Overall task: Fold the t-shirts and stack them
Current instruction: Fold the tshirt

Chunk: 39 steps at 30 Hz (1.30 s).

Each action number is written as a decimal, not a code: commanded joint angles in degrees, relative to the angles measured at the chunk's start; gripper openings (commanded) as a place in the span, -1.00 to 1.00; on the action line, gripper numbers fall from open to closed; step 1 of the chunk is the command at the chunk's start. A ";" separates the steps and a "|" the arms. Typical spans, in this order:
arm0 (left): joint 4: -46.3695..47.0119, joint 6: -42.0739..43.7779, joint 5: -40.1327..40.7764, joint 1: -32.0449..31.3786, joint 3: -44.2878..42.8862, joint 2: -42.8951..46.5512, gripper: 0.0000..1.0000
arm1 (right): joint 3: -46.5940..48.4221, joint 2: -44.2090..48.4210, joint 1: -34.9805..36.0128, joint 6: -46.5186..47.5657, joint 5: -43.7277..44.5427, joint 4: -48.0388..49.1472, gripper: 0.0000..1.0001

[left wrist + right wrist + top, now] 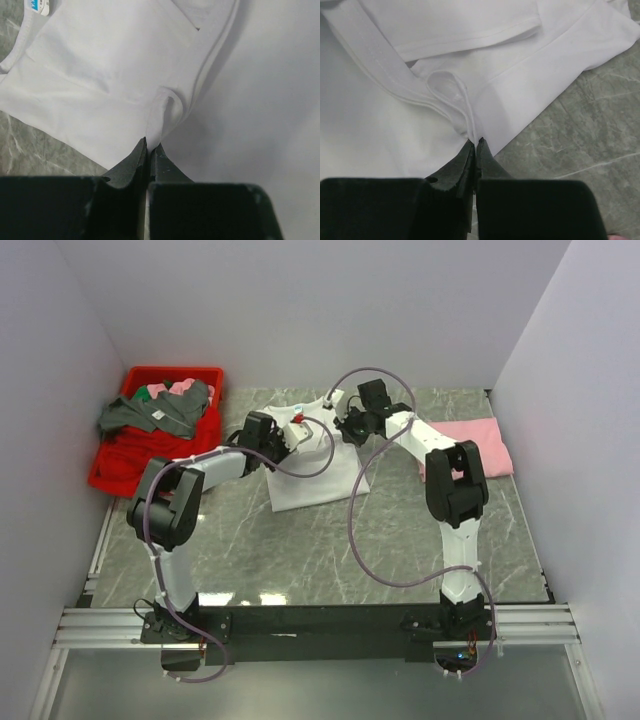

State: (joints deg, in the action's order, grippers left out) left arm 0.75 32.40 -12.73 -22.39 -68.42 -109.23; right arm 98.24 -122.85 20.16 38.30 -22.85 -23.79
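The white t-shirt (312, 480) lies partly folded on the marble table between both arms. My left gripper (283, 443) is shut on a pinch of the white t-shirt's (110, 75) cloth; the left wrist view shows the fabric rising from the closed tips (150, 146), with a bluish neck label (39, 6) at top left. My right gripper (345, 425) is shut on a bunched hem of the same white t-shirt (380, 130), its tips (475, 142) near the shirt's edge. A folded pale pink t-shirt (470, 448) lies flat at the right.
A red bin (120, 455) at the back left holds grey, green and pink clothes. White walls enclose the table on three sides. Grey marble table (300, 560) stretches toward the arm bases, and an aluminium rail (320, 625) runs along the near edge.
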 commanded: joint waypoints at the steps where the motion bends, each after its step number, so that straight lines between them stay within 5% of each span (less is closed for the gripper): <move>1: 0.30 0.56 -1.60 0.59 -3.64 -1.42 -0.99 | 3.89 -1.42 -0.48 -2.09 1.76 0.85 -1.00; 6: 1.62 -1.90 -0.72 1.21 -5.49 -2.39 -0.96 | 4.51 -2.13 -0.39 -3.14 4.29 1.90 -0.96; 7: 1.18 -3.04 -0.45 1.30 -6.36 -2.65 -0.77 | 4.42 -2.22 -0.39 -4.54 5.44 2.60 -0.88; 9: 1.00 -4.97 2.16 1.30 -7.25 -2.83 -0.23 | 4.33 -2.31 -0.39 -7.18 10.94 5.94 -0.21; 10: 2.57 -7.77 3.75 1.39 -7.42 -2.57 0.47 | 4.42 -2.31 -0.39 -11.02 13.42 7.34 0.02; 11: 3.63 -9.10 4.72 1.91 -6.99 -1.87 0.61 | 4.68 -2.22 -0.30 -13.23 16.14 9.36 0.24; 13: 7.92 -13.21 6.84 2.79 -4.89 2.25 0.99 | 5.48 -1.35 -1.09 -15.61 18.10 9.20 0.35; 18: 10.94 -14.66 7.82 4.99 0.47 15.94 0.99 | 1.00 4.62 -3.63 -15.37 10.49 8.86 0.38; 20: 7.70 -9.14 -0.24 4.82 3.29 20.09 0.94 | -0.58 8.49 -6.18 -7.40 -7.84 1.76 0.38; 23: -0.56 0.80 -6.43 1.05 9.34 27.30 0.73 | -4.45 13.06 -7.33 22.15 -25.03 -18.77 0.38; 24: -4.67 5.00 -5.56 -0.88 11.27 29.58 0.66 | -8.63 15.42 -7.07 36.17 -25.40 -22.23 0.38; 27: -8.39 7.32 1.46 -10.02 18.91 30.83 0.56 | -21.88 22.01 -4.97 44.03 -21.20 -17.10 0.39; 32: -5.42 5.04 6.40 -18.29 25.35 28.90 0.55 | -32.66 26.34 -1.88 42.91 -14.86 -2.68 0.41; 39: 0.99 6.18 12.56 -18.22 26.68 22.05 0.55 | -41.01 27.93 0.57 43.78 -9.15 8.75 0.41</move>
State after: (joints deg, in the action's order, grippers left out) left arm -3.60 37.10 -3.68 -41.15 -40.42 -85.82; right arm 59.02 -97.56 19.64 79.42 -35.07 -23.44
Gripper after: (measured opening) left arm 0.779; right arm 0.703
